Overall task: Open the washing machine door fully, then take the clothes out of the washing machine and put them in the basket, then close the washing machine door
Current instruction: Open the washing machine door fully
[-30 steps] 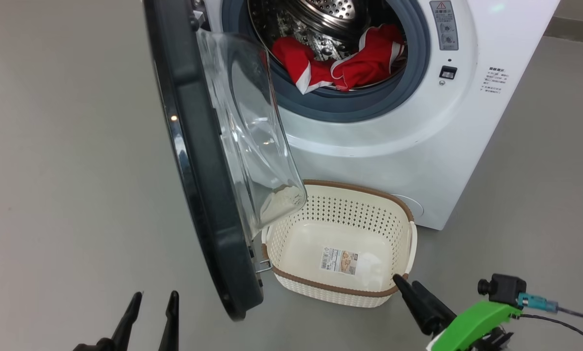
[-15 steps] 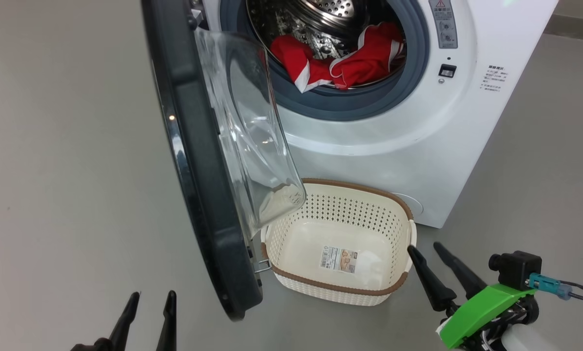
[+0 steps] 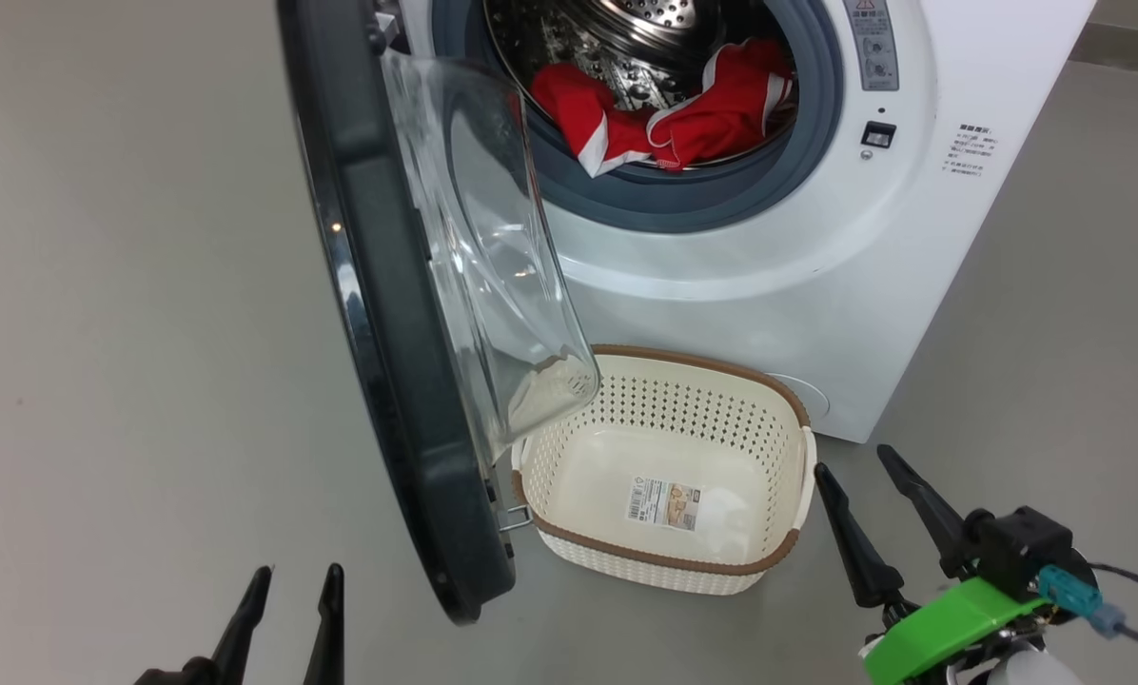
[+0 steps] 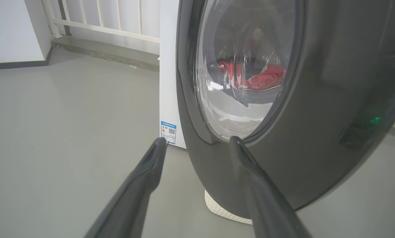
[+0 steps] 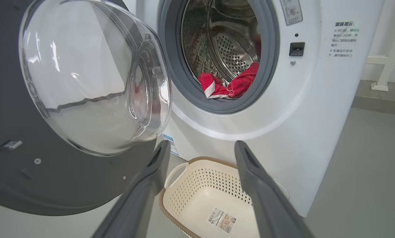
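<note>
Door [image 3: 388, 333] stands open, edge-on. Red clothes [image 3: 669, 119] lie bunched crosswise at the front lip of the drum [image 3: 645, 24], above and ahead of the right gripper [image 3: 853, 459], fingers wide, empty, just beside the basket [image 3: 683, 409]. Left gripper [image 3: 300, 571], also wide and empty, sits outside the door; right arm likely nearer.

Glossy door [image 3: 379, 285], seemingly plastic basket [image 3: 626, 571].

Above and ahead of the right gripper [image 3: 852, 458], the mouth of the washing machine [image 3: 769, 295] is unblocked, the clothes [image 3: 721, 114] lying at its lower lip. Just left of that gripper sits the basket [image 3: 702, 360]. Past it the washing machine door [image 3: 379, 314] juts out, its glass bowl [image 3: 493, 266] bulging above the basket's left end. The door stands between the left gripper [image 3: 301, 569] and the drum [image 3: 645, 29]; bare floor [image 3: 103, 381] lies to that gripper's left.
</note>
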